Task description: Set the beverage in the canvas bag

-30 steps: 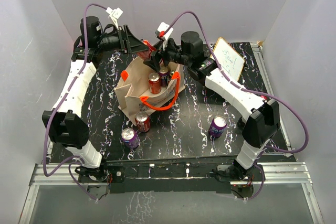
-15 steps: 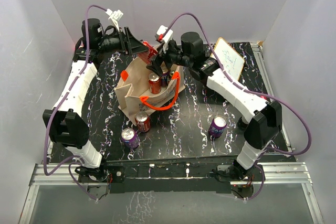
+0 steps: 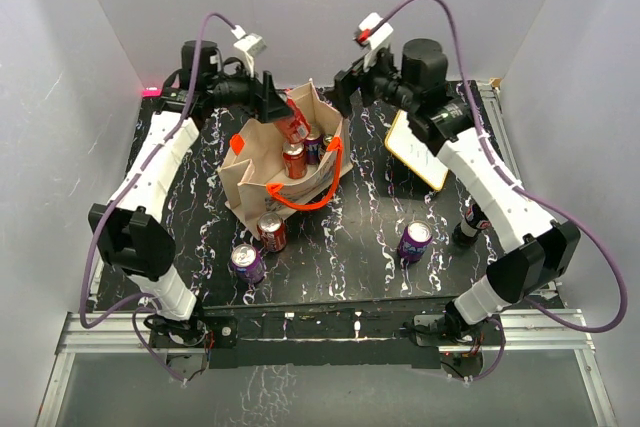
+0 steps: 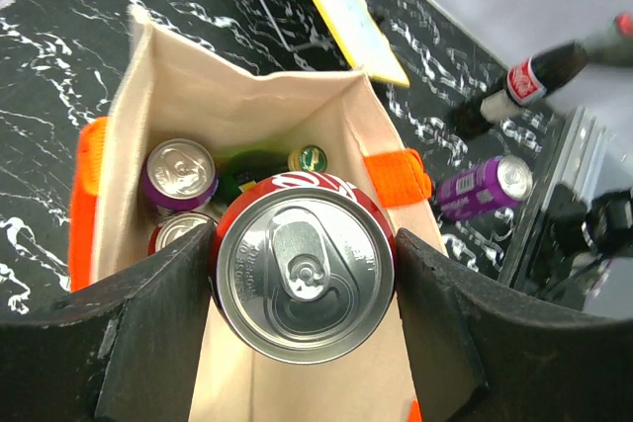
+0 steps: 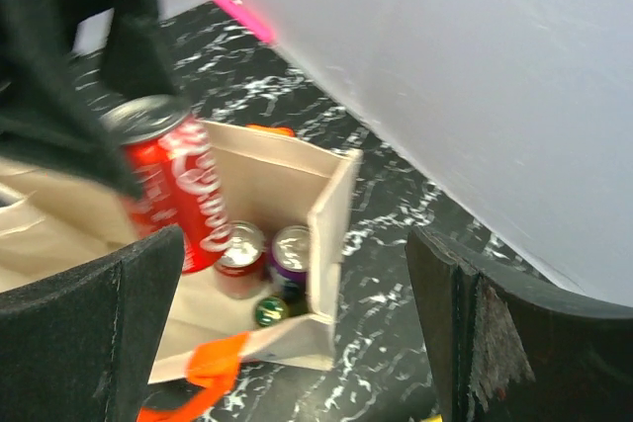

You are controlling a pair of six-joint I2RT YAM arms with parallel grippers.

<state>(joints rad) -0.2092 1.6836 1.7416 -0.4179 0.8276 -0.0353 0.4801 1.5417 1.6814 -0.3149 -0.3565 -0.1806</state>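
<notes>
The beverage, a red cola can (image 4: 305, 279), hangs tilted over the mouth of the canvas bag (image 3: 262, 165), with my left gripper (image 4: 302, 315) shut on its sides. From above, the can (image 3: 294, 129) and left gripper (image 3: 286, 119) sit over the bag's back edge. Two cans (image 4: 178, 173) and a green bottle stand inside the bag. My right gripper (image 3: 345, 94) is open and empty, off the bag's back right corner. In its own view the right gripper (image 5: 297, 333) frames the bag (image 5: 331, 219) and the held can (image 5: 170, 183).
A red can (image 3: 271, 233) and a purple can (image 3: 247, 262) stand in front of the bag. Another purple can (image 3: 414, 241) and a cola bottle (image 3: 470, 225) are at the right. A white board (image 3: 415, 152) leans right of the bag. White walls surround the table.
My right gripper opened wide and drew back up and right from the bag's mouth. My left gripper lowered the red can over the bag. The board shifted forward.
</notes>
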